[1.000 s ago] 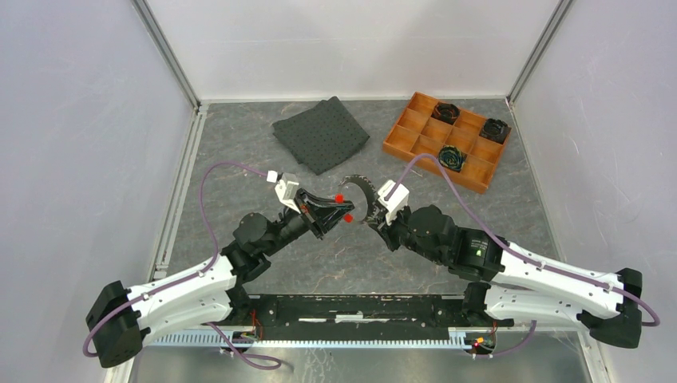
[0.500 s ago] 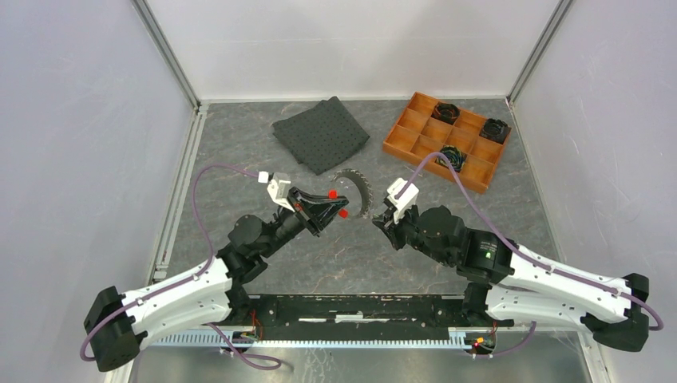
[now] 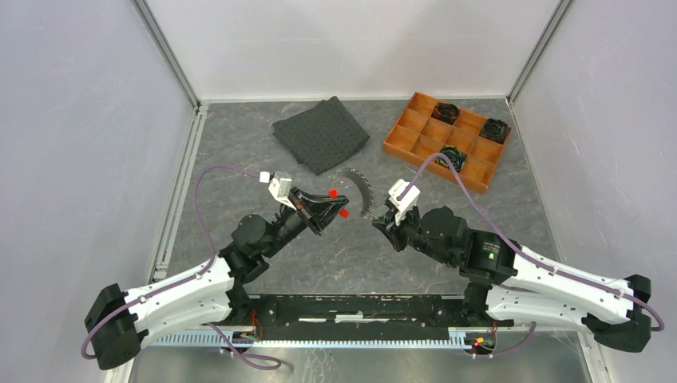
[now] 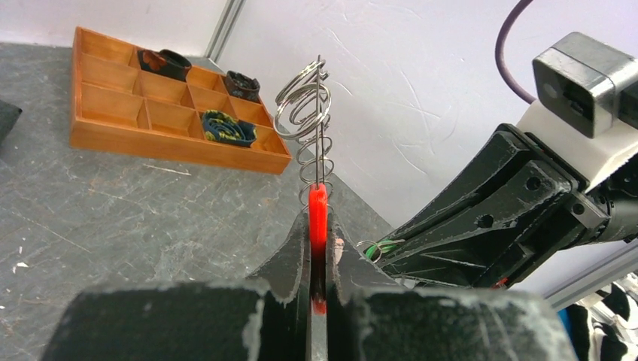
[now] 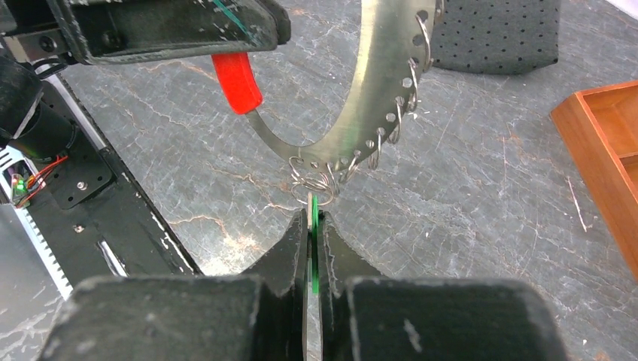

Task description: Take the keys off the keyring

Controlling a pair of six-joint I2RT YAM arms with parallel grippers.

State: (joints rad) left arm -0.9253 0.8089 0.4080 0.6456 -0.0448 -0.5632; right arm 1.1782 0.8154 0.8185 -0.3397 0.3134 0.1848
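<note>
**Desk:** What is the left gripper doing?

**Me:** I'm looking down its wrist camera. The left gripper point(image 4: 317, 229) is clamping the red head point(image 5: 235, 79), with the fingers drawn almost together and only that red plastic between them. A curved metal strip point(image 5: 376, 90) punched with holes is running out from the head. I'm holding it up in the air, off the bench point(image 3: 319, 263).

**Desk:** And the right?

**Me:** The right gripper point(image 5: 312, 223) is squeezing just as narrow on the green key point(image 5: 311, 207), pinching its flat green head edge-on. The key's top is sitting just under a cluster of wire rings point(image 5: 311, 178) at the near end of the strip. More rings are dangling from holes along the strip's outer edge. I can't tell whether the green key is linked to that cluster or only lined up beneath it. From above, the two grippers are facing each other near the middle, tips close but apart.

**Desk:** What's around you?

**Me:** I'm working over a grey, marbled bench. A dark dotted cloth point(image 3: 321, 134) is lying toward the back. A wooden tray point(image 3: 431, 162) with compartments is sitting at the back right, with black round pieces point(image 3: 445, 110) in three of them. White walls point(image 3: 351, 48) are closing in the space, with metal posts point(image 3: 168, 56) running up the back corners.
</note>
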